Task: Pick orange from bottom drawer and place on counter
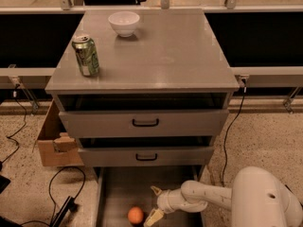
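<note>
The orange (136,215) lies on the floor of the pulled-out bottom drawer (110,193), near its front. My gripper (154,204) is inside the drawer just right of the orange, open, with one finger (155,190) above and one finger (154,217) below, a short gap from the fruit. The white arm (227,200) reaches in from the lower right. The grey counter (161,51) tops the cabinet above.
A green soda can (85,55) stands at the counter's left and a white bowl (124,22) at its back. The two upper drawers (144,123) with black handles are slightly ajar. A cardboard box (54,141) and cables lie on the floor at left.
</note>
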Robot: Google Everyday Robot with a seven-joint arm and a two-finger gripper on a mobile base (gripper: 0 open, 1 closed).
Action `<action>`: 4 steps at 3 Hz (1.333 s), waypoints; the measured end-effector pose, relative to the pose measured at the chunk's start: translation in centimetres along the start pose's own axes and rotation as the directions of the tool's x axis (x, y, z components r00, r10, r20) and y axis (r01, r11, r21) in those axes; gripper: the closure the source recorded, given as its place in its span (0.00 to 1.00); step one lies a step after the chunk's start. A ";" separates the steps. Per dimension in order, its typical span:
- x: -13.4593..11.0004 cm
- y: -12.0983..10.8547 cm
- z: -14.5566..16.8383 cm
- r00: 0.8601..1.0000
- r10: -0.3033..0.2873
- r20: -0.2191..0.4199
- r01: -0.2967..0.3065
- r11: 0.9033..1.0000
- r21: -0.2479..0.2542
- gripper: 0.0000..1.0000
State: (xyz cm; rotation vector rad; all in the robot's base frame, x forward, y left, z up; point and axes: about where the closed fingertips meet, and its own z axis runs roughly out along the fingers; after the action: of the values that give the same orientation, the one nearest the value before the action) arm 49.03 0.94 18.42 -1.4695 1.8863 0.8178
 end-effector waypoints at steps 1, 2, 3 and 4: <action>0.0 0.0 0.0 1.000 0.000 0.000 0.000 1.000 0.000 0.00; -0.6 0.3 2.5 0.999 -0.036 -0.005 0.036 0.999 -0.030 0.00; -0.9 0.9 5.0 0.998 -0.064 -0.008 0.063 0.996 -0.065 0.00; -1.0 1.2 6.7 0.997 -0.081 -0.004 0.080 0.993 -0.086 0.00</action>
State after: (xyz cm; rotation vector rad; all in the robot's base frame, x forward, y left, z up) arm 48.62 6.94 15.15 -1.5917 1.8052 0.8655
